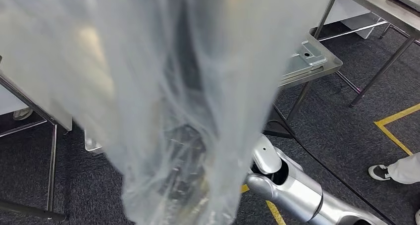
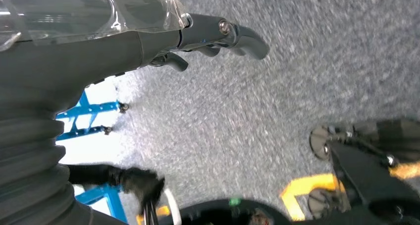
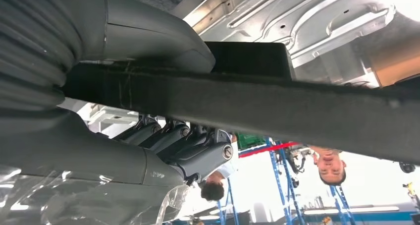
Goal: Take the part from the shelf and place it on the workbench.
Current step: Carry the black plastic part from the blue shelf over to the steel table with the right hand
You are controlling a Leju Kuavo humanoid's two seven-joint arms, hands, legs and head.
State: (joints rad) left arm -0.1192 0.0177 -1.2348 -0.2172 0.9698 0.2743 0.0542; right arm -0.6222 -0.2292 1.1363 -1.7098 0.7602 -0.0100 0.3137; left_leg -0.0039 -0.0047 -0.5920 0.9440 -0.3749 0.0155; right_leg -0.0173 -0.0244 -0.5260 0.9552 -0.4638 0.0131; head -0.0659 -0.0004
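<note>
Right hand [image 3: 163, 136] apparently grips the part [image 3: 297, 111], fingers [image 3: 198, 150] closed underneath.

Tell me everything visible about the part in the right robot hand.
The part is a long dark bar with a rough, felt-like edge, running across the right wrist view. The right robot hand clamps it, thumb on one face and fingers on the other. Beyond it lies a stamped sheet-metal panel; contact between them cannot be judged.

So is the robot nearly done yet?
About halfway, I think. The right hand grips a dark bar, probably the part's edge, and a plastic wrap hangs before the head camera, so picking up looks done. Left to do: set it on the bench and let go.
</note>
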